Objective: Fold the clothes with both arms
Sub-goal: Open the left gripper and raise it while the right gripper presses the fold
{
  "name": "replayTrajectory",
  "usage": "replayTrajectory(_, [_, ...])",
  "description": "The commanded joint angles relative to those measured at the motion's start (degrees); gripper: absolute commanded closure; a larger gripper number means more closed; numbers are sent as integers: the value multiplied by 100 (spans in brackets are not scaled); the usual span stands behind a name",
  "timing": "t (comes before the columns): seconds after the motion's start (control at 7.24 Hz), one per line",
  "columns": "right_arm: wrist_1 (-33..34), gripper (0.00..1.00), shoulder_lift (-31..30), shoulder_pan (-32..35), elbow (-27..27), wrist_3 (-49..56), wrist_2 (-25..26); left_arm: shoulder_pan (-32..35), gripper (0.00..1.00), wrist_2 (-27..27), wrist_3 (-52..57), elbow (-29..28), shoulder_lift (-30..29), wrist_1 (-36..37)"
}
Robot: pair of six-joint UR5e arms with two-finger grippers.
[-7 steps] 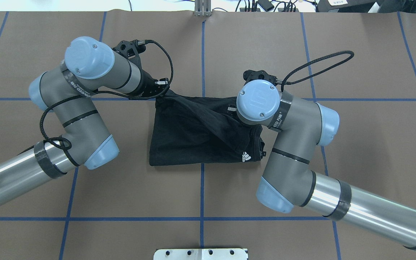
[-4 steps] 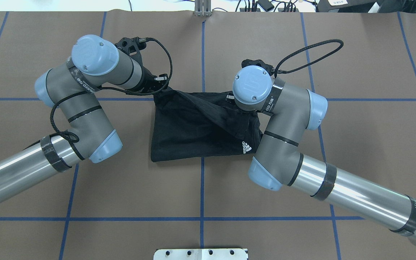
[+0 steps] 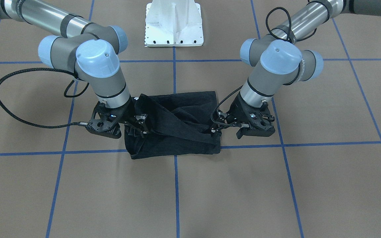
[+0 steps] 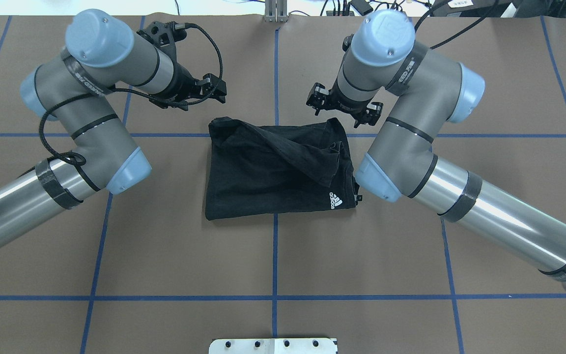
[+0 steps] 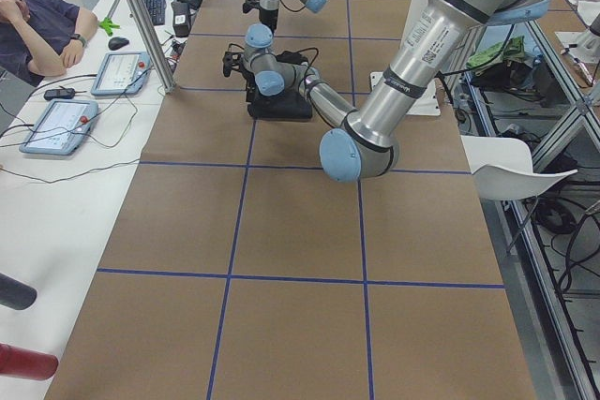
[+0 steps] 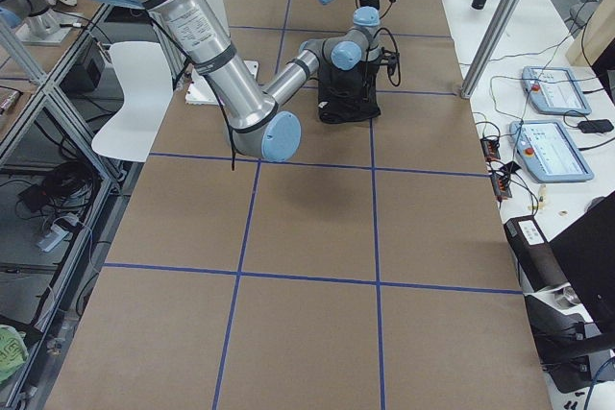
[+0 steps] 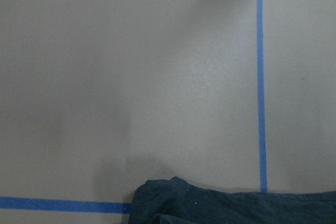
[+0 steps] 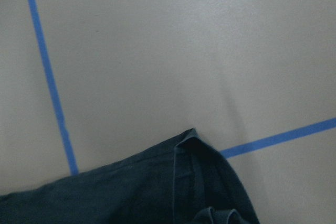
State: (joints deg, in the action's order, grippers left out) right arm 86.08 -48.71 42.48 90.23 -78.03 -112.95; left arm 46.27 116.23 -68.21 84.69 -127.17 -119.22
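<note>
Chest print's tucked out of your sight, wrist views catch only a hem | black T-shirt [image 4: 268,172] lies rumpled, folded on counter [image 4: 165,246], white logo [image 4: 335,200] up, just robot-side of tape cross [image 4: 276,134] | left tool [image 4: 216,89] parted, right tool [image 4: 344,104] spread wide, both empty beyond that cross

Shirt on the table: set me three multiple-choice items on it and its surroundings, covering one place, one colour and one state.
1. In the overhead view, where on the shirt is the white logo?
A. near corner, beside the right arm
B. dead centre
C. far edge

2. What colour are the tape lines on the table?
A. red
B. blue
C. yellow

3. How does the shirt lie?
A. spread flat, sleeves out
B. folded into a rough rectangle
C. hanging over the table's edge

Answers: 1 A, the logo sits at the corner next to that arm. 2 B, every line is blue. 3 B, it forms a compact block with creased layers on top.
</note>
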Motion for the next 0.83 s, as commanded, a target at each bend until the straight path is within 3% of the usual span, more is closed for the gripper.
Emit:
replayTrajectory(0.0, [871,0,37,-422,974,-89,-35,66,0,128,264,13,95,-48])
replayTrajectory(0.28, [1095,2,124,-1554,1094,-615,1313,66,0,136,265,22,113,-49])
replayTrajectory(0.41, [1095,17,116,-1759,1007,-617,1485,66,0,136,265,30,157,-49])
replayTrajectory(0.69, [1069,85,343,-1840,447,-530,1557,66,0,136,265,188,280,-84])
